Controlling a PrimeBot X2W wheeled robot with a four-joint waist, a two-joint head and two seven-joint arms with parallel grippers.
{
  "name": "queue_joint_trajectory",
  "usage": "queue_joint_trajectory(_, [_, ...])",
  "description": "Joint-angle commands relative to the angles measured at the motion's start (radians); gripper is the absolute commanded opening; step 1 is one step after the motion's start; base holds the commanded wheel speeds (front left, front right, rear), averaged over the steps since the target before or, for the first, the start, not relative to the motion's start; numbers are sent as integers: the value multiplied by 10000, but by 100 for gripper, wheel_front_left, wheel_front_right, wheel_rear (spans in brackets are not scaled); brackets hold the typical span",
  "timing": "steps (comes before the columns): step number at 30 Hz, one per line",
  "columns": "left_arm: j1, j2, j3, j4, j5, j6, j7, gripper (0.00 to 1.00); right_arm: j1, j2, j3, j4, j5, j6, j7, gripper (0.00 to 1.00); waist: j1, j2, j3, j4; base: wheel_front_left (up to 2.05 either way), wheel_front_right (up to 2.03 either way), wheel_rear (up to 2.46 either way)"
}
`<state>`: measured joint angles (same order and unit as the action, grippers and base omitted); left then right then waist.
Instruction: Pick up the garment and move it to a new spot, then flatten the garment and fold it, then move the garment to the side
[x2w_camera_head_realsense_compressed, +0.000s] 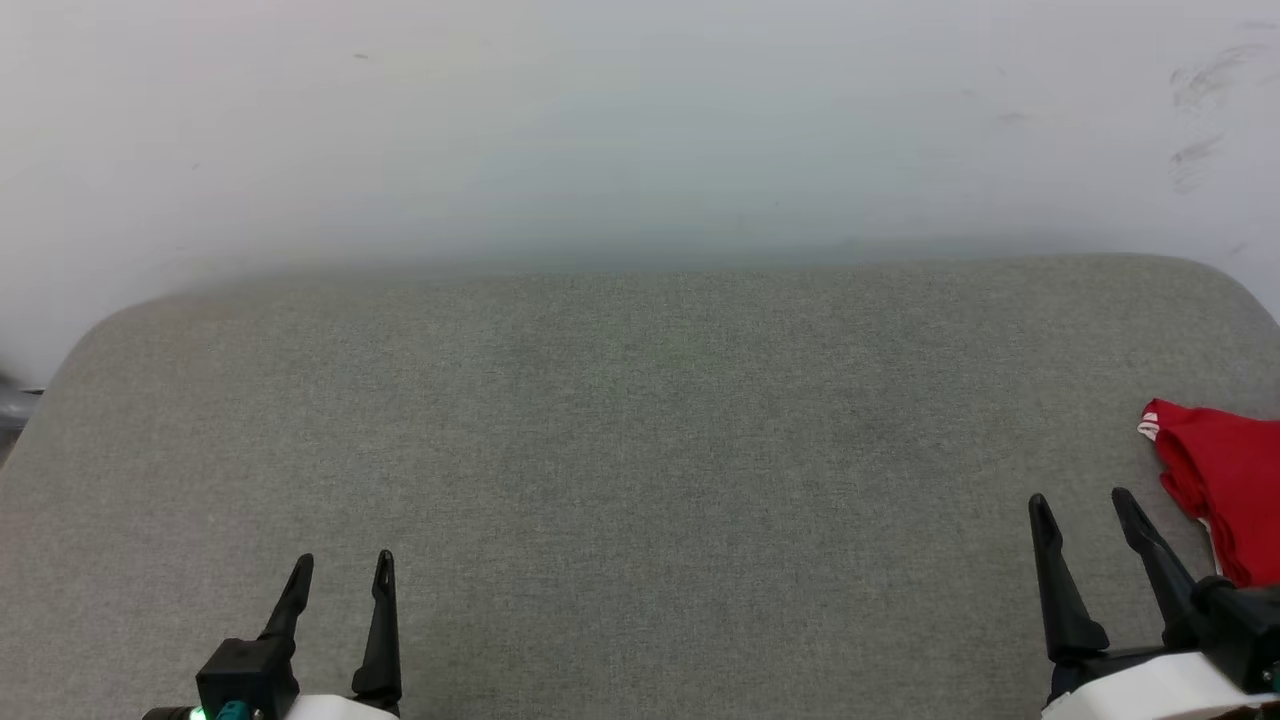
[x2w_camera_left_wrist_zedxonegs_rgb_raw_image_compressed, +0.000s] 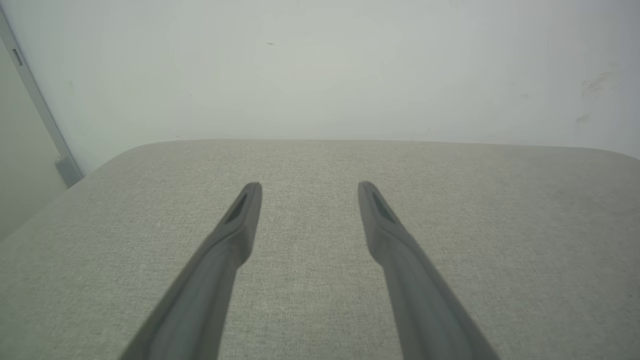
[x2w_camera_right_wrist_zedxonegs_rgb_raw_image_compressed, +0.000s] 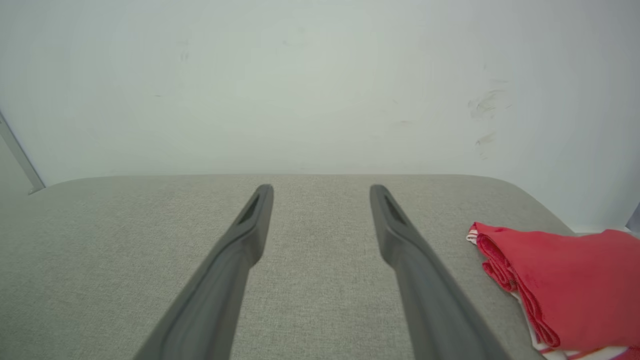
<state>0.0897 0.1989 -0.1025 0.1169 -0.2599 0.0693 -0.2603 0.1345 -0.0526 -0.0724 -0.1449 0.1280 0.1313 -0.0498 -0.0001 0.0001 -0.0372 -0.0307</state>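
The garment (x2w_camera_head_realsense_compressed: 1225, 480) is a red folded bundle with a bit of white trim, lying at the far right of the grey cushioned surface (x2w_camera_head_realsense_compressed: 640, 430); in the right wrist view the garment (x2w_camera_right_wrist_zedxonegs_rgb_raw_image_compressed: 555, 287) sits to the right of my fingers. My right gripper (x2w_camera_head_realsense_compressed: 1080, 497) stands open just left of it, apart from the cloth, with nothing between its fingers; it also appears as the right gripper (x2w_camera_right_wrist_zedxonegs_rgb_raw_image_compressed: 321, 189). At the lower left, my left gripper (x2w_camera_head_realsense_compressed: 343, 560) is open and empty, as is plain on the left gripper (x2w_camera_left_wrist_zedxonegs_rgb_raw_image_compressed: 309, 186) in its wrist view.
A pale wall (x2w_camera_head_realsense_compressed: 640, 120) rises directly behind the grey surface, with scuff marks at the upper right. The surface has rounded far corners (x2w_camera_head_realsense_compressed: 110, 320). A grey vertical rail (x2w_camera_left_wrist_zedxonegs_rgb_raw_image_compressed: 40, 115) stands off the surface's left edge.
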Motion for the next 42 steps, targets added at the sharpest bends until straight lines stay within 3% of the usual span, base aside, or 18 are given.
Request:
queue_joint_trajectory(1, [87, 2, -14, 36, -65, -35, -65, 100, 206, 38, -45, -123, 38, -13, 93, 100, 1, -1, -37, -24, 0, 0, 0])
queue_joint_trajectory(27, [-324, 34, -78, 361, -55, -108, -67, 100, 75, 41, 153, -221, 120, -13, 150, 100, 1, -1, -2, 24, 0, 0, 0])
queue_joint_trajectory(28, [-169, 27, -90, 454, -117, -115, 29, 0, 119, 2, 178, -104, 142, 0, 176, 0, 1, -1, -1, 27, 0, 0, 0])
queue_joint_trajectory(42, [-442, -258, 297, 715, -2405, -437, 699, 0, -277, -143, 277, 651, 2835, -1, 278, 0, 2, -1, 41, 57, 0, 0, 0])
